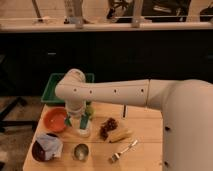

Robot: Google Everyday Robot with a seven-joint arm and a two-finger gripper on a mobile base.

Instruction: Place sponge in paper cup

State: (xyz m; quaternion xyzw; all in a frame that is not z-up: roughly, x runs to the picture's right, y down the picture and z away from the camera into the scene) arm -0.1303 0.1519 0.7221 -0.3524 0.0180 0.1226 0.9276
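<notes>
My pincer (76, 121) hangs near the wooden worktop's (145, 132) left edge, directly above the short white paper cup (83, 132); whether it grips the teal sponge, I cannot tell.

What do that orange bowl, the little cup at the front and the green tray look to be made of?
The orange bowl looks like smooth plastic with an even, matte colour. The small cup seems metal, with a shiny grey rim. The green tray is probably plastic, plain and flat in colour. The robot's hand hangs beside the bowl, over a white cup, likely paper.
</notes>
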